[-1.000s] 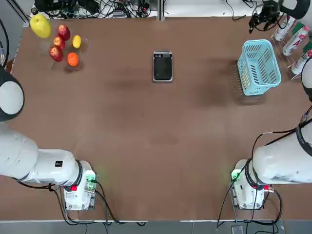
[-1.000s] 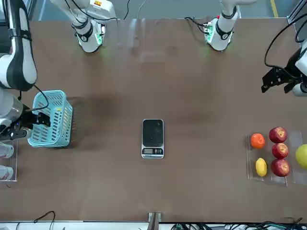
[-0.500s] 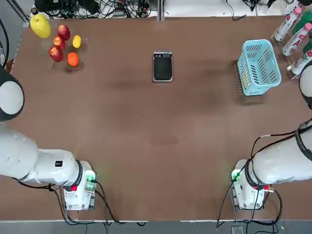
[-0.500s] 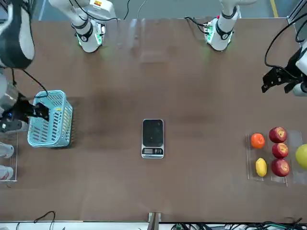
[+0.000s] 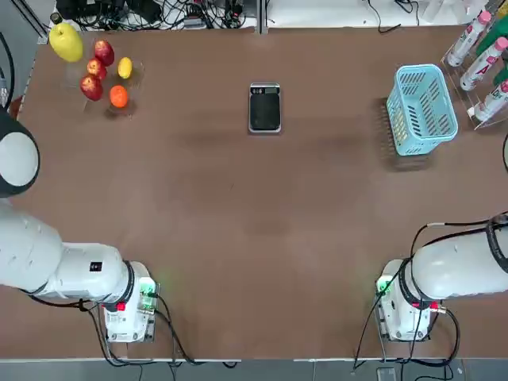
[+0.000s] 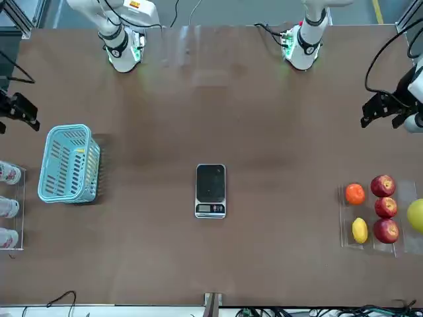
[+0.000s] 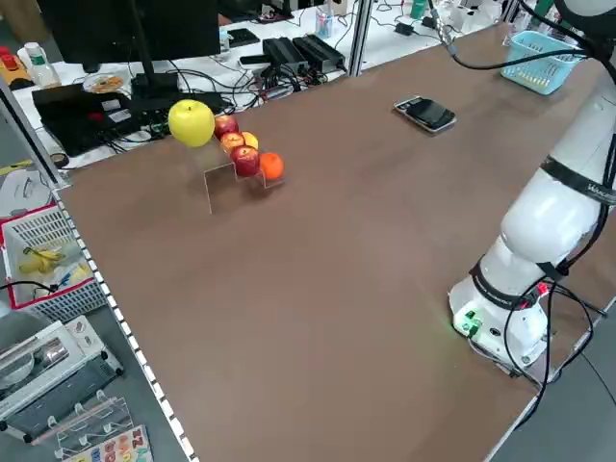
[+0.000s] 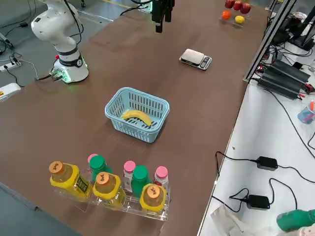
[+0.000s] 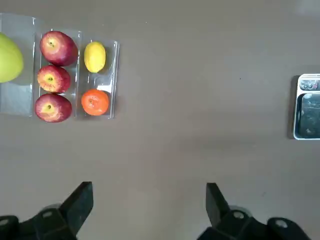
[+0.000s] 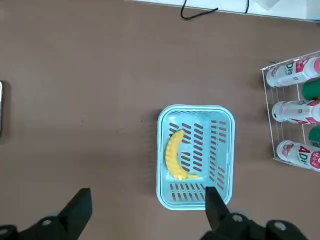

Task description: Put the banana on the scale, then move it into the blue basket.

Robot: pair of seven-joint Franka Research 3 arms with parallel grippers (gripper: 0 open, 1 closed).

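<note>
Top view, going from left to right: the left arm (image 5: 63, 254) reaches in at the robot's left side. Its gripper (image 9: 150, 196) hangs over the table, fingers spread wide with nothing between them. Beyond it, at the table's far left, a clear plastic tray (image 9: 15, 102) carries a large yellow-green fruit (image 5: 66, 42), a column of three red apples (image 5: 104, 53), then a yellow lemon (image 5: 125, 67) with an orange (image 5: 119, 96) on the robot's side of it. Near the middle of the far half sits the black and silver digital scale (image 5: 264, 111), its weighing plate bare. Well to the right stands the light blue lattice basket (image 5: 421, 109). Inside it, the curved yellow banana (image 10: 175, 156) rests on the slatted floor, along the side nearer the scale. Just to the right of the basket is a clear rack (image 10: 274, 122) of white-and-pink bottles (image 10: 297, 112) and green-capped ones. The right gripper (image 10: 149, 197), at the table's right side, is apart from the basket, fingers wide open and holding nothing.
</note>
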